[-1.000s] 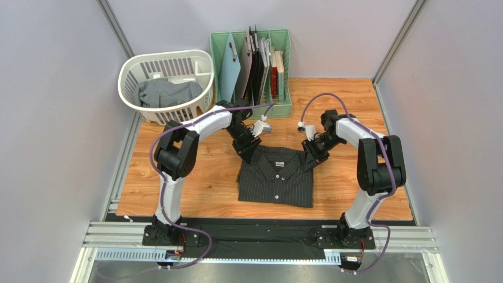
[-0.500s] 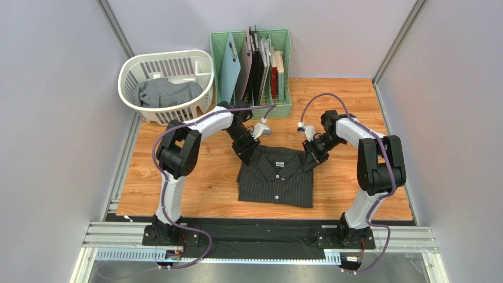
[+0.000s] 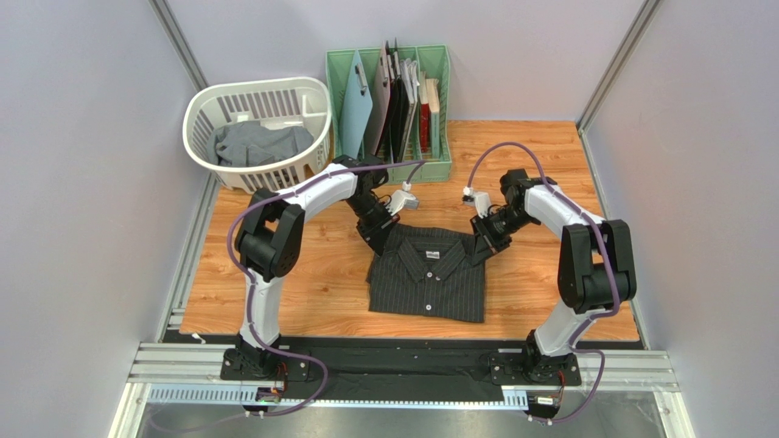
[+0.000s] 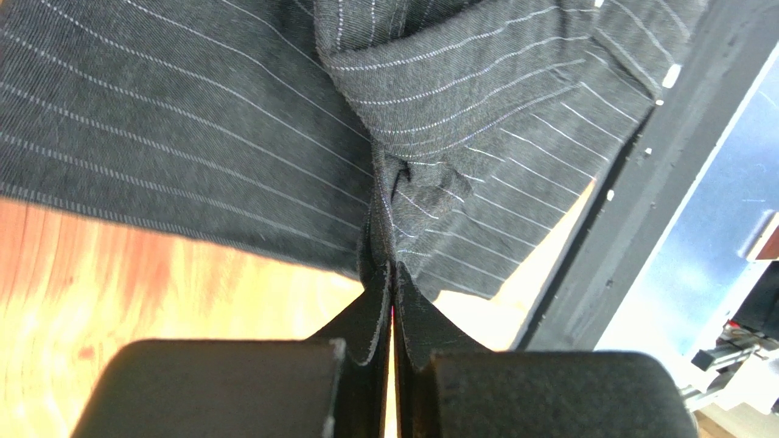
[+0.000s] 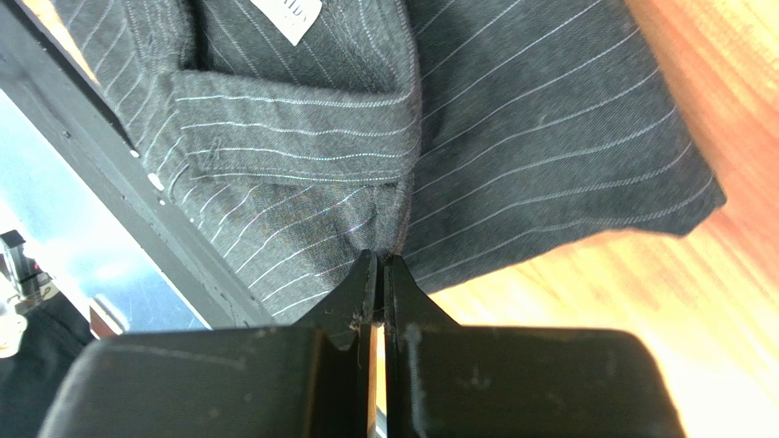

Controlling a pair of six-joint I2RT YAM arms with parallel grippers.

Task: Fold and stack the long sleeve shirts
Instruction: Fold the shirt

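Observation:
The black pinstriped shirt (image 3: 428, 274) lies folded into a rectangle in the middle of the table, collar and buttons up. My left gripper (image 3: 383, 239) is shut on its far left shoulder corner; the pinched cloth shows in the left wrist view (image 4: 393, 196). My right gripper (image 3: 478, 245) is shut on its far right shoulder corner, where the cloth bunches between the jaws in the right wrist view (image 5: 384, 228). The plain grey shirt (image 3: 259, 143) lies crumpled in the white basket (image 3: 201, 108) at the back left.
A green rack (image 3: 435, 166) with flat boards and folders stands at the back, just behind both grippers. Grey walls close in the left and right sides. A black rail with the arm bases runs along the near edge (image 3: 402, 360).
Both grippers have shut with the shirt's top corners held. The shirt has barely shifted.

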